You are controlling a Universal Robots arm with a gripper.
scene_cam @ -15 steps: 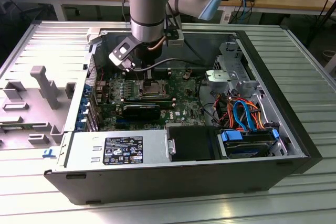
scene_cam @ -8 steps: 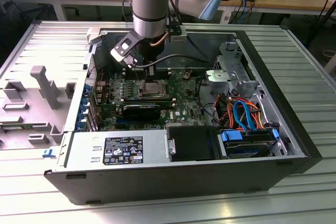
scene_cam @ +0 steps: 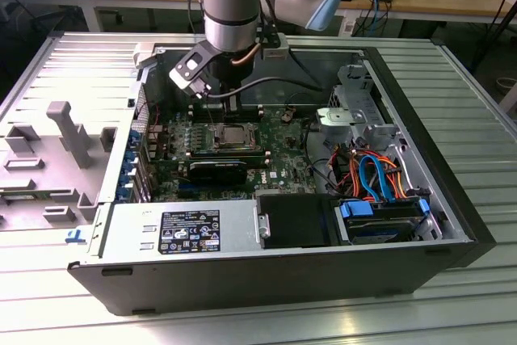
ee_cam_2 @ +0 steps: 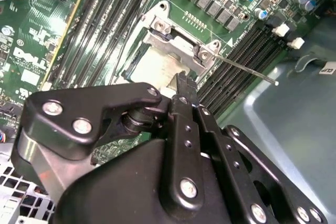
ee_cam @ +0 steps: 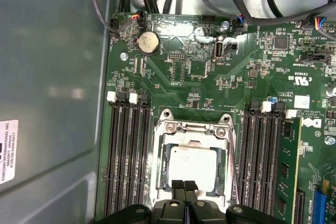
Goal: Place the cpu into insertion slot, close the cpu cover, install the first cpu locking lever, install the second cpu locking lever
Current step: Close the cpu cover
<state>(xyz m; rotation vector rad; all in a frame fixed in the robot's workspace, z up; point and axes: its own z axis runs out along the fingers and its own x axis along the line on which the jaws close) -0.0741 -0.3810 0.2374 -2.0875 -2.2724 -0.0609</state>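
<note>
PC case [scene_cam: 283, 280] lies open on desk [scene_cam: 472, 86], mobo [ee_cam: 199, 77] inside. Insertion slot [scene_cam: 212, 139] holds cpu [ee_cam: 191, 163]; cpu cover [ee_cam: 224, 150] stands raised over it. Thin lever [ee_cam_2: 247, 69] sticks out beside slot. Tool [ee_cam: 184, 186] at slot's edge, fingertips together, gripping nothing.

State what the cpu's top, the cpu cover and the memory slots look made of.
The cpu: metal top, matte silvery-grey, softly reflecting light. The cpu cover: likely stamped sheet steel, bright silver with bent edges. The memory slots: probably black plastic, dull and moulded.
</note>
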